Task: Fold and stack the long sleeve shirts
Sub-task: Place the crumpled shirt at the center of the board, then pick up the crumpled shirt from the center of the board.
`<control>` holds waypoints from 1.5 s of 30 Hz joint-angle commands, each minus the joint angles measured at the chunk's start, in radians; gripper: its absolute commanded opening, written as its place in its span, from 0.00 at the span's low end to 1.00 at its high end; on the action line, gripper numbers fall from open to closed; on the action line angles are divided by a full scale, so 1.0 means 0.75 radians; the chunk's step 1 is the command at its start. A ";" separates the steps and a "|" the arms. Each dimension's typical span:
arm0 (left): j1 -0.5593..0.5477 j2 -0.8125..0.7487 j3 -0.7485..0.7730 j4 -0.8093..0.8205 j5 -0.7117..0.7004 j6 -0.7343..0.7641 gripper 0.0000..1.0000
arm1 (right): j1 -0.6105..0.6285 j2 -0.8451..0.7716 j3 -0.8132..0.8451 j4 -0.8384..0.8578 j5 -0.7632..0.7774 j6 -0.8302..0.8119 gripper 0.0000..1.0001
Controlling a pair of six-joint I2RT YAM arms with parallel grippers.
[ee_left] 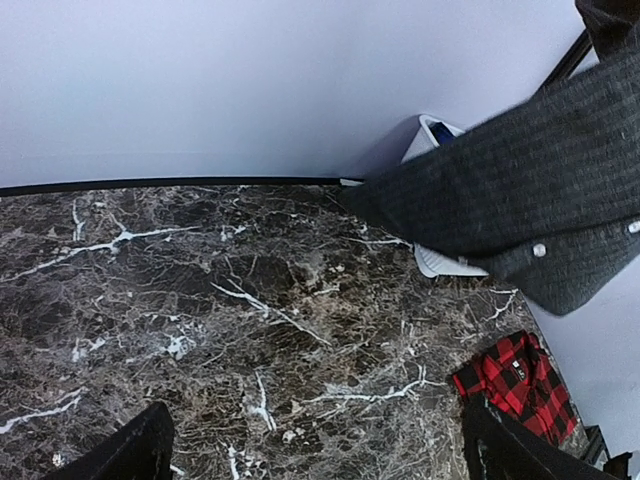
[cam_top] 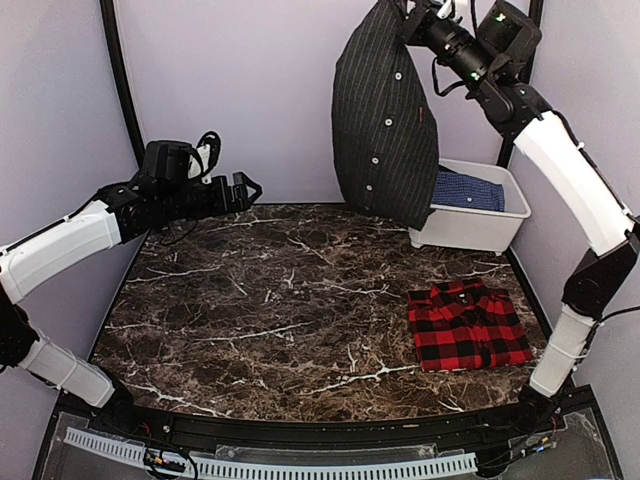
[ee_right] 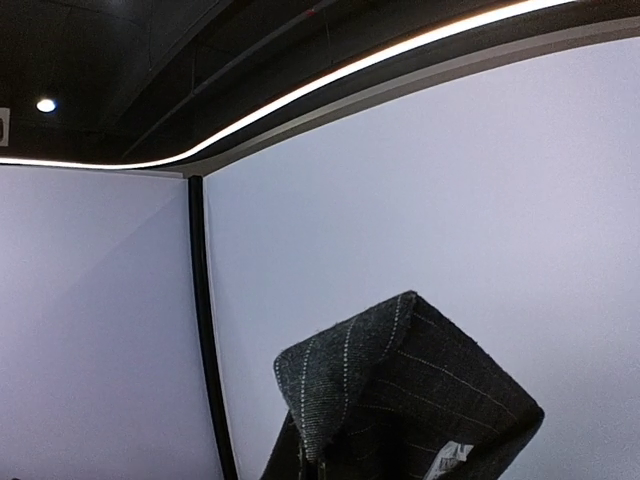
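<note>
Dangling pinstripe shirt (cam_top: 385,120), pinched by right gripper (cam_top: 402,14), screens bin (cam_top: 480,228) corner | left gripper (cam_top: 252,190) spread wide

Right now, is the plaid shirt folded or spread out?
Folded: the plaid shirt lies as a compact rectangle on the table, no sleeves sticking out.

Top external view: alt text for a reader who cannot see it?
The right arm, jaws shut, holds a charcoal pinstriped button-up shirt high near a white bin; a folded red-and-black plaid shirt lies on the dark marble table, and the left arm hovers, jaws open.
</note>
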 commanded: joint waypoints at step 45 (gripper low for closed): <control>-0.140 0.341 -0.369 -0.025 0.565 -0.181 0.92 | 0.055 0.020 -1.386 -0.230 -0.196 -0.003 0.69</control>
